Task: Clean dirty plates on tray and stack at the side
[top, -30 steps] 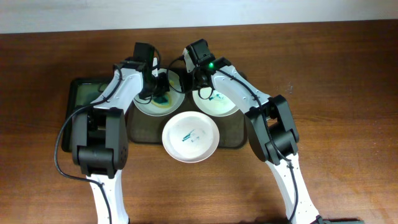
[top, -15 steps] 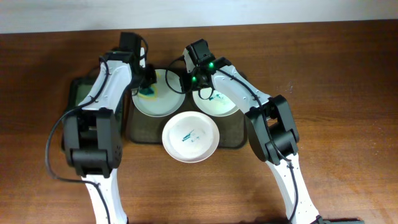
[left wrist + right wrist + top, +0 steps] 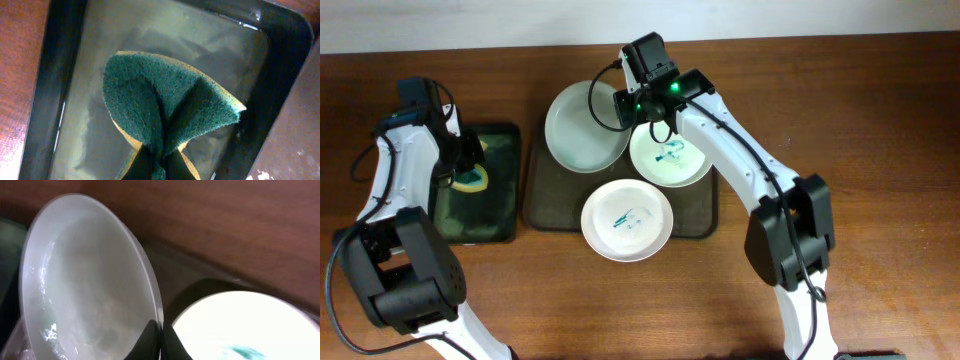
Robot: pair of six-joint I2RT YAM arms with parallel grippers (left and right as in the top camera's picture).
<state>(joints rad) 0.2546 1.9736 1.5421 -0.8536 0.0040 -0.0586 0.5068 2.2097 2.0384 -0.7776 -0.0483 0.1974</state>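
**Both Grippers Closed, Arms Spread Wide**

The left arm [image 3: 392, 175] is raised from the near left toward the far side. Its wrist is bent so that the left gripper [image 3: 467, 168] is pointed rightward and down. Its fingers are pressed together on a folded sponge [image 3: 165, 110]. The right arm [image 3: 740, 155] is stretched diagonally from the near right to the far centre, and a green light is shown at its wrist. The right gripper [image 3: 161, 332] is aimed leftward, and the rim of a plate [image 3: 85, 280] is pinched between its nearly closed jaws.
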